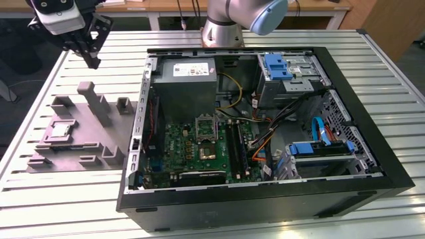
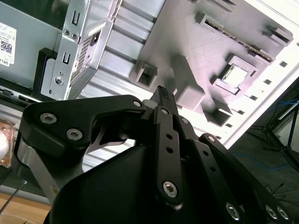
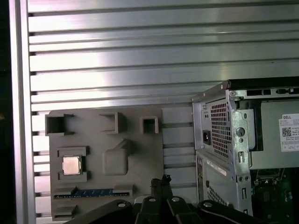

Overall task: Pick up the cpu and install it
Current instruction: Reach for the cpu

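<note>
One tool [image 1: 93,62] is hanging in the air above the slatted metal tabletop [image 1: 66,199], at the exterior view's left. It is hanging near the grey tray [image 1: 79,144]. Its fingers are pressing together in both wrist views [image 2: 161,91] [image 3: 161,179], and they are pinching nothing and touching nothing. The cpu [image 1: 61,130] is lying flat in a square pocket of the tray, well apart from the tool. Its silvery top is facing up in the second wrist view [image 2: 235,74] and the first wrist view [image 3: 71,164]. The open computer case [image 1: 265,199] is sitting just beside the tray, at the exterior view's right, with its green board [image 1: 179,144] showing inside.
</note>
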Controlling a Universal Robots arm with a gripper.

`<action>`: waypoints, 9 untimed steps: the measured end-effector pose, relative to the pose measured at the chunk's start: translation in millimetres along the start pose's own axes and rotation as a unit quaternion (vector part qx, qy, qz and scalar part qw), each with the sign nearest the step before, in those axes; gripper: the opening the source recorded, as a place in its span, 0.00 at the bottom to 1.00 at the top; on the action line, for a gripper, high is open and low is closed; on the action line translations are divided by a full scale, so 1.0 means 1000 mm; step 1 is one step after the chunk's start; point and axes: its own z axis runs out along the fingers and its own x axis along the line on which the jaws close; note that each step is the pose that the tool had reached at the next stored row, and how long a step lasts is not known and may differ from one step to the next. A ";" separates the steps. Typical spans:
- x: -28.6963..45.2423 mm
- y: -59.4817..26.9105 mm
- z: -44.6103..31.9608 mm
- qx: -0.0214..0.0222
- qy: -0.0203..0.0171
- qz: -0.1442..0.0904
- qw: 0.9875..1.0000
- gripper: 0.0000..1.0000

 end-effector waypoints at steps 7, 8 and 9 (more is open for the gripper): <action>0.0019 -0.0002 0.0000 0.000 0.000 0.000 1.000 0.11; 0.0030 -0.0002 0.0000 0.000 0.000 0.000 1.000 0.11; 0.0033 -0.0002 0.0000 0.000 0.000 0.000 1.000 0.11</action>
